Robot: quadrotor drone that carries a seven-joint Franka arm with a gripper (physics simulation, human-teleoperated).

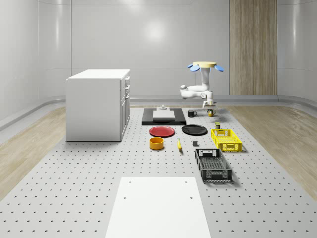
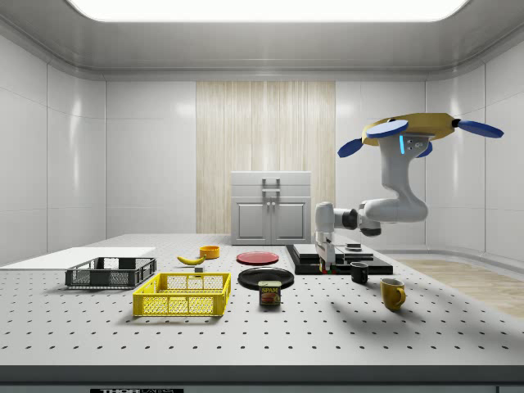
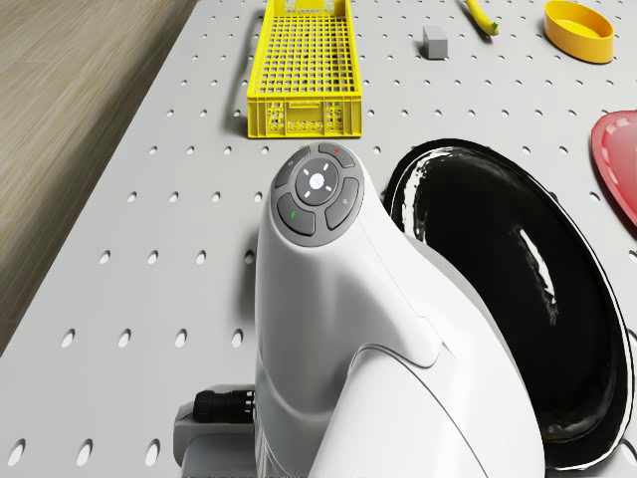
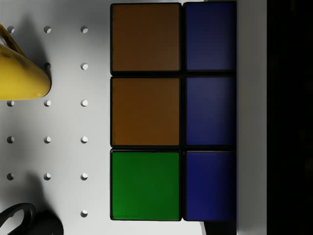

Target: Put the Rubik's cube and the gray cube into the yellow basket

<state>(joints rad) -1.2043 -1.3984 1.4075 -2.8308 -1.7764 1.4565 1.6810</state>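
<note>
The whole-scene camera stands high at the near end of the bench (image 1: 74, 198), looking down its length toward the far wall. The side camera sits low at the bench edge, facing across it; both take in the yellow basket (image 1: 226, 139) and the drone (image 2: 419, 131). The drone camera looks forward and down past the arm (image 3: 348, 329). The wrist camera sits very close above the Rubik's cube (image 4: 171, 110).

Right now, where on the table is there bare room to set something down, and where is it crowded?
Free: the wide perforated stretch in front of the white cabinet, and the strip between the white sheet and the black crate. Crowded: around the black plate, red plate and yellow basket, and at the far end by the two mugs and the black platform, where the drone hovers with its claw low.
</note>
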